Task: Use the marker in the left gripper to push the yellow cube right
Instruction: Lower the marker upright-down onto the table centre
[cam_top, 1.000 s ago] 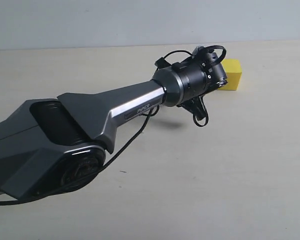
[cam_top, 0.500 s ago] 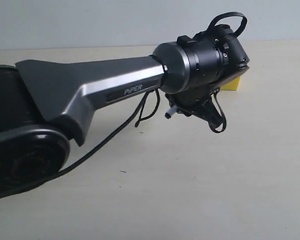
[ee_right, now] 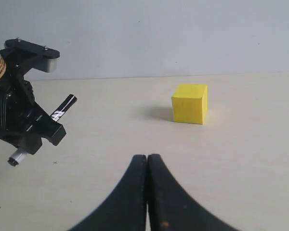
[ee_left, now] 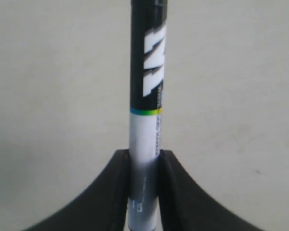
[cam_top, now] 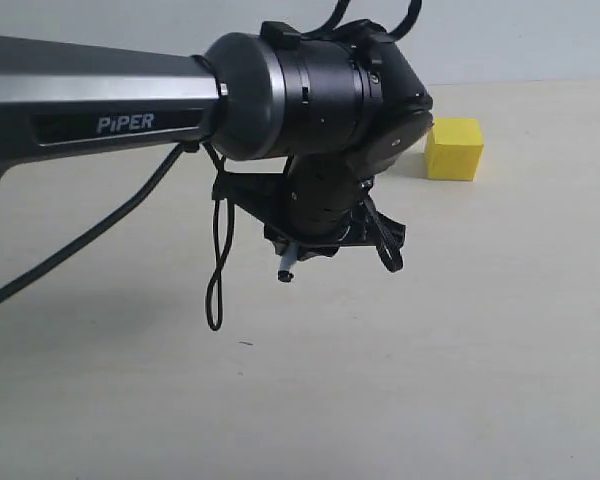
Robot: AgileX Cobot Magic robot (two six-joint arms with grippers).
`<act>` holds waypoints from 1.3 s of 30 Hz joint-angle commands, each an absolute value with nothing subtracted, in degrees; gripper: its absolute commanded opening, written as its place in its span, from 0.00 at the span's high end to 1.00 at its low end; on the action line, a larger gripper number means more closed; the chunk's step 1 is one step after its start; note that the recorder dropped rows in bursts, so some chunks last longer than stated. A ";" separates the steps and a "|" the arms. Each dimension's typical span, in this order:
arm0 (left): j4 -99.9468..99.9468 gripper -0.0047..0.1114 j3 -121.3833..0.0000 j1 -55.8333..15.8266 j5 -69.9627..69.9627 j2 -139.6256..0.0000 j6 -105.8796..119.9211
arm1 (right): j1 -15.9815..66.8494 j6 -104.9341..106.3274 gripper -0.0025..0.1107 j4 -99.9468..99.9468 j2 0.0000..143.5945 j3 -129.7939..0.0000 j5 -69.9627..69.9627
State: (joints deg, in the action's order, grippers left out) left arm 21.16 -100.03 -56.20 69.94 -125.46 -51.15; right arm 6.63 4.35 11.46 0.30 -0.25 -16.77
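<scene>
The yellow cube [cam_top: 454, 148] sits on the beige table [cam_top: 460, 350], right of and beyond my left gripper [cam_top: 328, 232]. That gripper hangs above the table, apart from the cube, and is shut on the marker [ee_left: 147, 96]. Its jaws clamp the white barrel, and the black lettered half sticks out past the fingertips. In the exterior view only the marker's rear end [cam_top: 287, 268] shows below the wrist. The right wrist view shows the cube [ee_right: 190, 103], the left gripper [ee_right: 48, 126] and the marker's black tip [ee_right: 63, 108] with a gap between tip and cube. My right gripper [ee_right: 147, 158] is shut on nothing.
The left arm, marked "PiPER" [cam_top: 125, 124], spans the upper left of the exterior view with a black cable loop [cam_top: 217, 280] hanging below it. A pale wall [ee_right: 159, 33] rises behind the table's far edge.
The left arm has swung left and closer to the exterior camera, drawing its gripper away from the cube. The cube, partly hidden before, now shows whole.
</scene>
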 commanded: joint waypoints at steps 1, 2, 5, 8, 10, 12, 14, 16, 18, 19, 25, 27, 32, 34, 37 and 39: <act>14.09 0.96 -99.67 -54.38 68.02 -124.79 -53.38 | 6.70 4.43 0.98 11.57 0.00 0.00 -16.38; 13.05 0.96 -99.67 -54.04 67.66 -124.79 -53.38 | 6.70 4.43 0.98 11.57 0.00 0.00 -16.38; 12.16 0.96 -99.67 -52.54 66.94 -124.79 -53.38 | 6.70 4.43 0.98 11.57 0.00 0.00 -16.38; 12.04 0.96 -99.67 -51.06 66.52 -124.79 -55.03 | 6.70 4.43 0.98 11.57 0.00 0.00 -16.38; 11.52 0.96 -99.67 -49.85 66.52 -124.79 -55.01 | 6.70 4.43 0.98 11.57 0.00 0.00 -16.38; 11.10 0.96 -99.67 -48.85 66.64 -124.79 -55.01 | 6.70 4.43 0.98 11.57 0.00 0.00 -16.38; 10.83 0.96 -99.67 -48.25 66.64 -124.79 -55.01 | 6.70 4.43 0.98 11.57 0.00 0.00 -16.38; 10.83 0.96 -99.67 -47.96 66.31 -124.79 -55.01 | 6.70 4.43 0.98 11.57 0.00 0.00 -16.38; 10.83 0.96 -99.67 -47.96 65.28 -124.79 -55.01 | 6.70 4.43 0.98 11.57 0.00 0.00 -16.38; 10.83 0.96 -99.58 -47.96 64.82 -124.79 -55.01 | 6.70 4.43 0.98 11.57 0.00 0.00 -16.38; 9.20 0.96 -97.53 -47.96 61.32 -124.79 -55.46 | 6.70 4.43 0.98 11.57 0.00 0.00 -16.38; 9.20 0.96 -96.78 -47.96 61.03 -124.79 -55.46 | 6.70 4.43 0.98 11.57 0.00 0.00 -16.38; 9.16 0.96 -94.56 -47.96 58.21 -124.79 -55.12 | 6.70 4.43 0.98 11.57 0.00 0.00 -16.38; 9.16 0.96 -93.55 -47.96 56.36 -124.79 -55.12 | 6.70 4.43 0.98 11.57 0.00 0.00 -16.38; 9.16 0.96 -92.53 -47.96 54.75 -124.79 -55.12 | 6.70 4.43 0.98 11.57 0.00 0.00 -16.38; 9.16 0.96 -92.47 -47.96 54.57 -124.90 -55.12 | 6.70 4.43 0.98 11.57 0.00 0.00 -16.38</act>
